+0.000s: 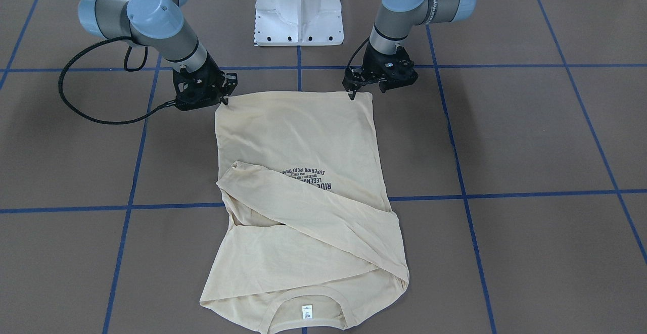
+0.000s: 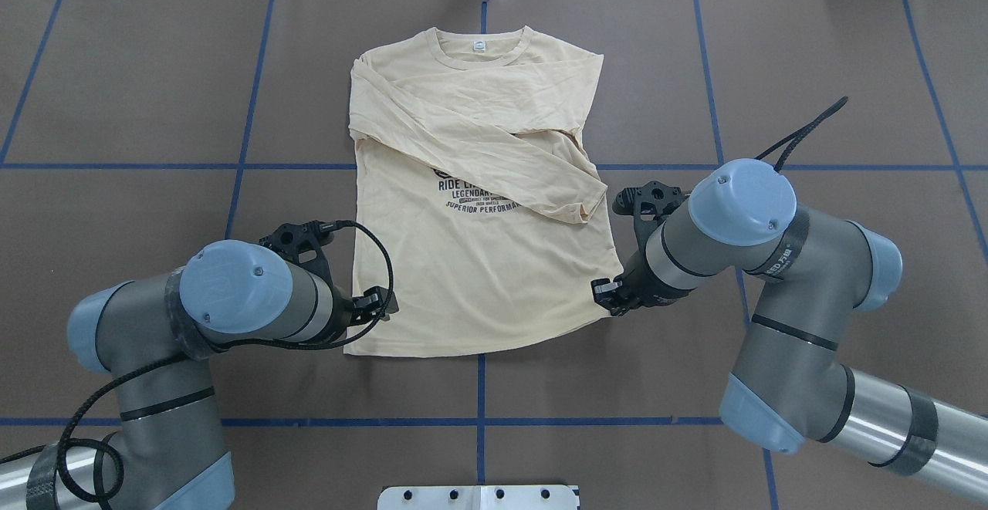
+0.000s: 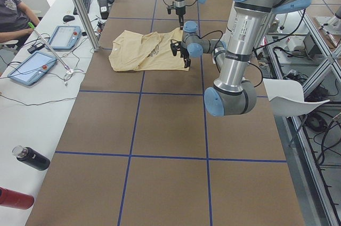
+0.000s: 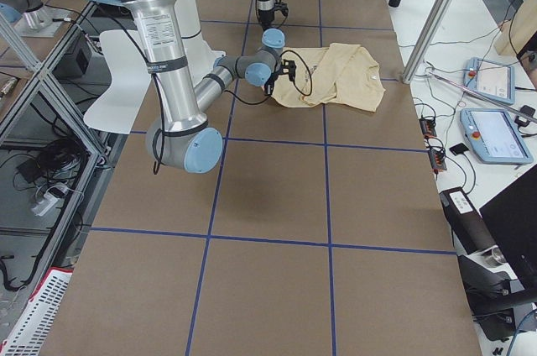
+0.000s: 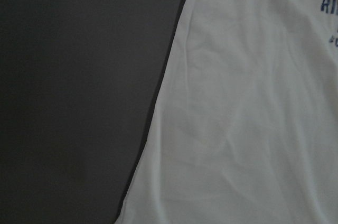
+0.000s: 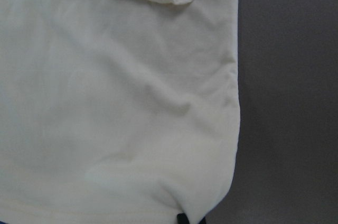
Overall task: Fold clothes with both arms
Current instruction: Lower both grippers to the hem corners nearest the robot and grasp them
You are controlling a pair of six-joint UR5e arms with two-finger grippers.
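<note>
Overhead exterior shows the T-shirt (image 2: 478, 278) flat on the surface (image 2: 154, 109), its long axis running from collar at frame top to hem below, with the left tool (image 2: 376, 305) and right tool (image 2: 606, 294) at its two lower corners; whether either is clamped, I cannot tell.

Brown table (image 2: 116, 70), blue tape grid (image 2: 154, 164), white side bench (image 3: 26, 124)
</note>
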